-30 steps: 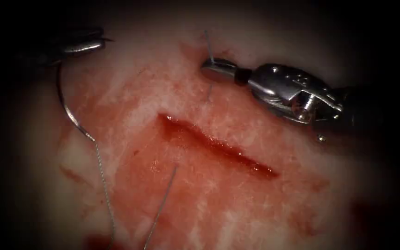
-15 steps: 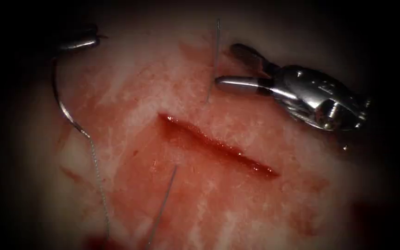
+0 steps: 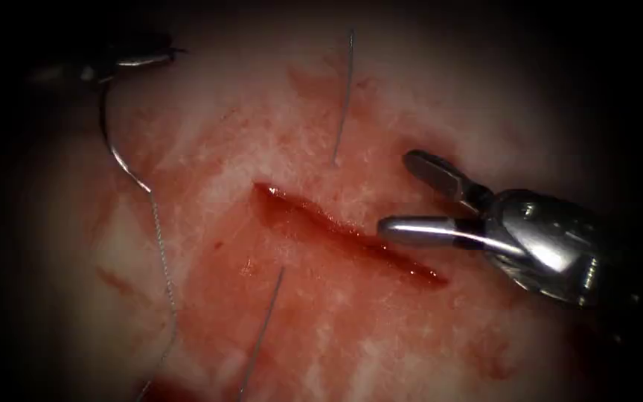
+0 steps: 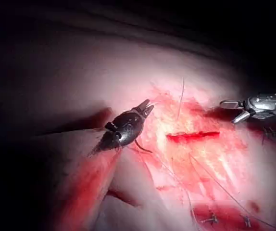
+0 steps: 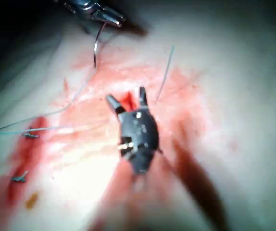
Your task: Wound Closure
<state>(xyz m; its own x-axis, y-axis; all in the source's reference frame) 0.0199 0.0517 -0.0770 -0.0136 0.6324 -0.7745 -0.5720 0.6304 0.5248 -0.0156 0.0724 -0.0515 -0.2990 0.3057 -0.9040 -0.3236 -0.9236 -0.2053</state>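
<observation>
My left tool (image 3: 161,56) sits far left of the cut, clamped on the needle (image 3: 113,145) at its upper end; the curve hangs free below the jaws, clear of the tissue (image 3: 381,350) — not in it; thread (image 3: 164,268) trails down from the needle's lower end. My right tool (image 3: 411,195) has let go of the free thread end (image 3: 344,100) it held a second ago and has dropped down over the right half of the cut (image 3: 344,232); jaws spread wide, nothing in them.

Progress, as I judge it — one stitch is through near the cut's left end; thread comes out above the cut at the free end and below it at a second strand (image 3: 262,335); no knot visible; edges still gaping; red fluid (image 3: 292,212) in the groove. Most of the closure is left; the middle and right stretch carry no thread.
</observation>
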